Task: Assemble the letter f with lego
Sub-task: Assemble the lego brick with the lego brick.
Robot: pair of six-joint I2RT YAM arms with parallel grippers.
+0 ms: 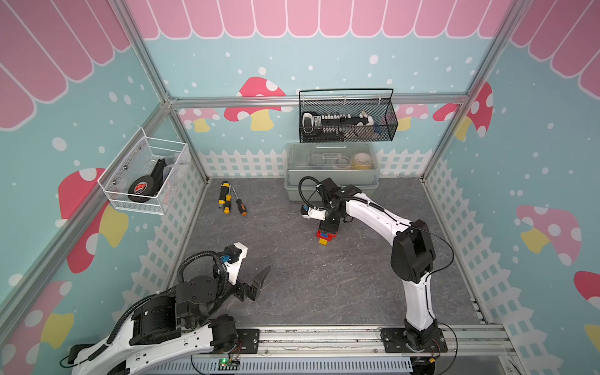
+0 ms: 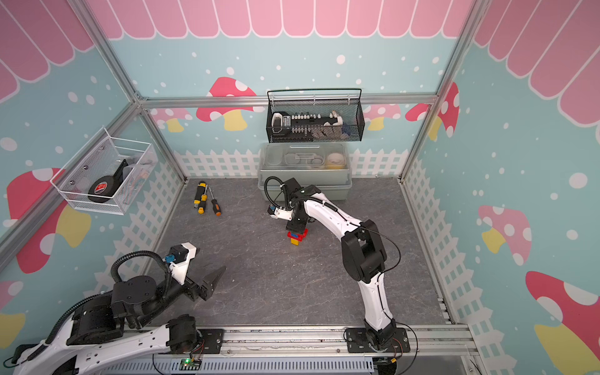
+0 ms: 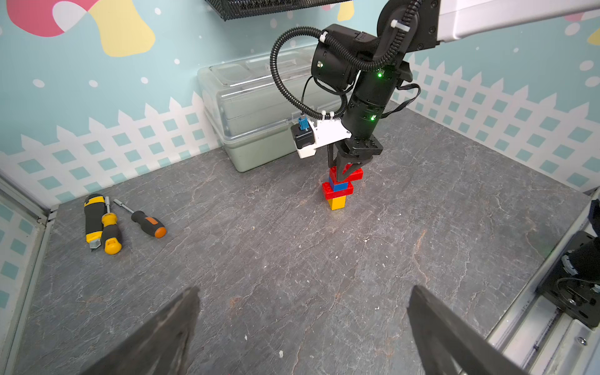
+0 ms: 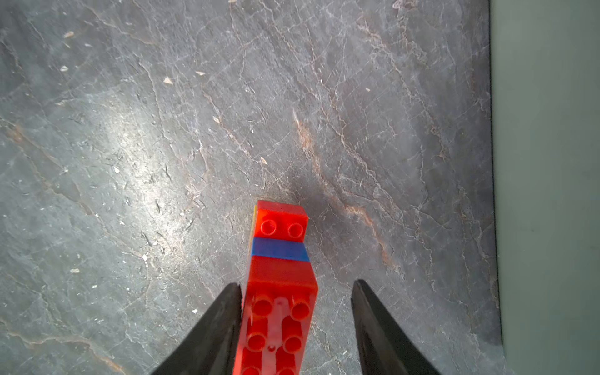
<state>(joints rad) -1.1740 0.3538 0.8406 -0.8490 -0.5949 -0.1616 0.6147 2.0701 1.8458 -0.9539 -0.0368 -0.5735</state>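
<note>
Before the clear box (image 1: 293, 190), my right gripper (image 4: 295, 284) sits spread around the top red brick (image 4: 279, 324) of the letter f (image 3: 337, 190); I'd rise straight, no sideways nudge.

Red, blue, seemingly yellow lego (image 4: 279, 285)

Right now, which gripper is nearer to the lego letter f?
Right. The right gripper is directly over the letter f, its jaws open on either side of the top red brick. The left gripper hangs open well away, back near the base rail.
</note>
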